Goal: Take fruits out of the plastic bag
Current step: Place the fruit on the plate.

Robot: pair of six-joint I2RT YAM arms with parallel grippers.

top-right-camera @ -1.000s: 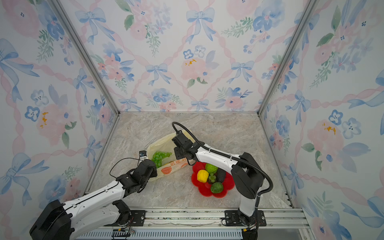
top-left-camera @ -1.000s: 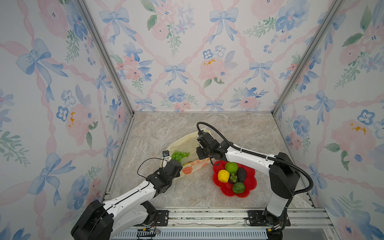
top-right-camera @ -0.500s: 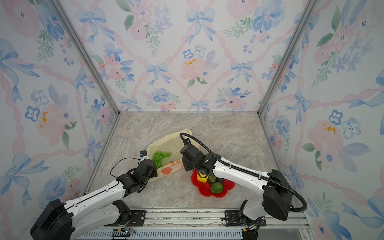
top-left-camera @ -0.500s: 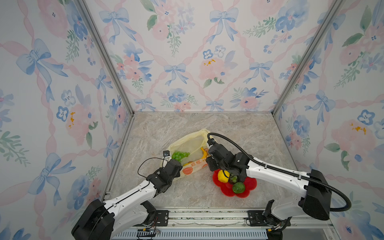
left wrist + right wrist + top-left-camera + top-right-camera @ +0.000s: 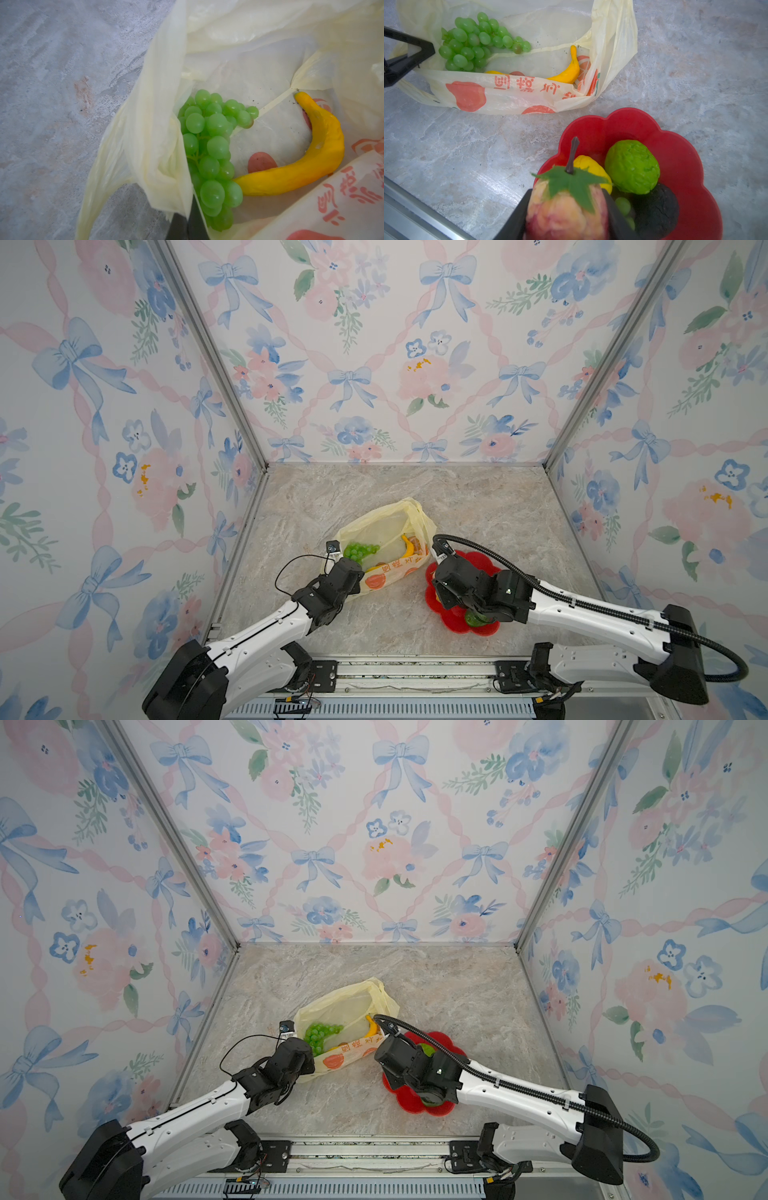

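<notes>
The right gripper [image 5: 566, 207] clamps a pink-and-yellow leafy fruit [image 5: 560, 216], jaws half spread, above the rim of the red plate [image 5: 685, 155]. In a top view the plastic bag [image 5: 386, 526] lies nearby at 10 o'clock from it, holding 1 grape bunch [image 5: 360, 549] and 1 banana [image 5: 408, 545]. The left gripper [image 5: 187, 224] pinches the bag's edge, closed tight. 1 second ago the right gripper was at the bag's mouth; it has drawn back toward 5 o'clock.

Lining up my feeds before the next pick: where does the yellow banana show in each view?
Top view: yellow banana inside the pale yellow plastic bag, at its end nearest the red flower-shaped plate.
Top view: banana, same spot.
Left wrist: banana beside the green grape bunch.
Right wrist: banana behind the bag's printed wall.
Shared landmark: the green grape bunch.
</notes>
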